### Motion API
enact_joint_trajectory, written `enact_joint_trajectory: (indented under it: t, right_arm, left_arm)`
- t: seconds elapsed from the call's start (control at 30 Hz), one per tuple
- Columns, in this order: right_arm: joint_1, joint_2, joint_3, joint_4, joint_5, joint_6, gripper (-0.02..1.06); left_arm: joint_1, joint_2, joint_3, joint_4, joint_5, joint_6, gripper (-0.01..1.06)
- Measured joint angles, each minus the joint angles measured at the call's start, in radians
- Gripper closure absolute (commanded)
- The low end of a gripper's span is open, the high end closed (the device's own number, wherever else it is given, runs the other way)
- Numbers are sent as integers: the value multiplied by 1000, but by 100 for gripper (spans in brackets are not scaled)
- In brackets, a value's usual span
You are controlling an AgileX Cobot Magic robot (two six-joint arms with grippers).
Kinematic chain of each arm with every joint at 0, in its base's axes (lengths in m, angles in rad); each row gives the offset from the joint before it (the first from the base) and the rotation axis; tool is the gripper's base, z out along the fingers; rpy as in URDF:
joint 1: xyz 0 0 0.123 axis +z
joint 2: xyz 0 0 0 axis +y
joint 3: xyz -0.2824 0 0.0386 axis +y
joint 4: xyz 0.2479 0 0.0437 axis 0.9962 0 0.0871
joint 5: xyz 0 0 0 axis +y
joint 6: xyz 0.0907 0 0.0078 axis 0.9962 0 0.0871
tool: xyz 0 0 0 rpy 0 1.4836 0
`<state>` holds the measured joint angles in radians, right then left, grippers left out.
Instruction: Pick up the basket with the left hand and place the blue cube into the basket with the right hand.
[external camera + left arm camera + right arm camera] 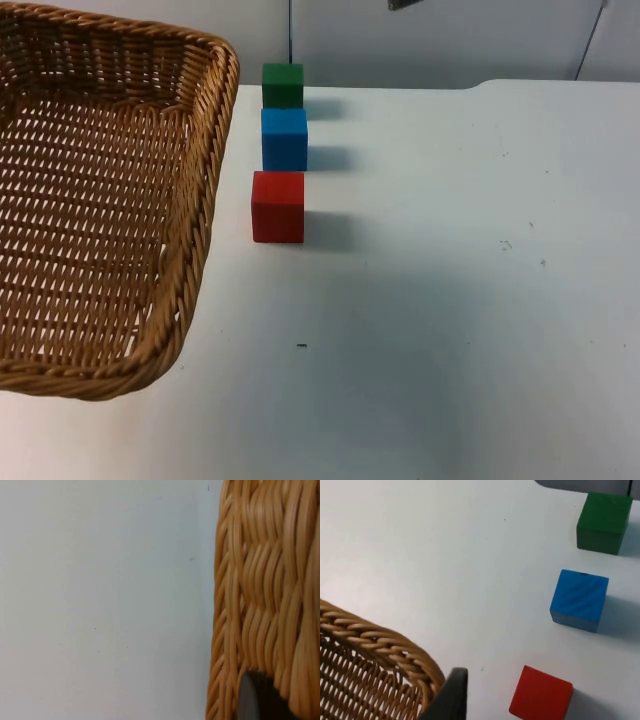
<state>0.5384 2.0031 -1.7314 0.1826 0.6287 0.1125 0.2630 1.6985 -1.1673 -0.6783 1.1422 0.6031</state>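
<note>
The brown wicker basket (100, 200) fills the left of the top view. Its woven rim (265, 590) runs close past the left wrist camera, and my left gripper (260, 702) is shut on that rim. The blue cube (285, 139) sits on the table just right of the basket, between a green cube (283, 85) behind it and a red cube (278, 207) in front. From my right gripper (451, 697), beside the basket's corner (385, 650), the blue cube (580, 600) lies a short way ahead and apart from it.
The green cube (604, 522) and red cube (541, 695) flank the blue one with small gaps. The white table (470, 300) stretches to the right and front. The grey partition wall (440, 40) closes the far edge.
</note>
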Motion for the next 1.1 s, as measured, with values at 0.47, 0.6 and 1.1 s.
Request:
enact_joint_trajectory:
  t: [0.47, 0.6, 1.1]
  right_arm:
    - [0, 215, -214, -36, 78, 84, 5]
    - [0, 245, -251, -38, 90, 102, 5]
    - [0, 418, -428, -105, 111, 237, 6]
  left_arm:
    - [0, 0, 0, 0, -2, 0, 105]
    - [0, 0, 0, 0, -2, 0, 105]
    - [0, 0, 0, -2, -2, 0, 105]
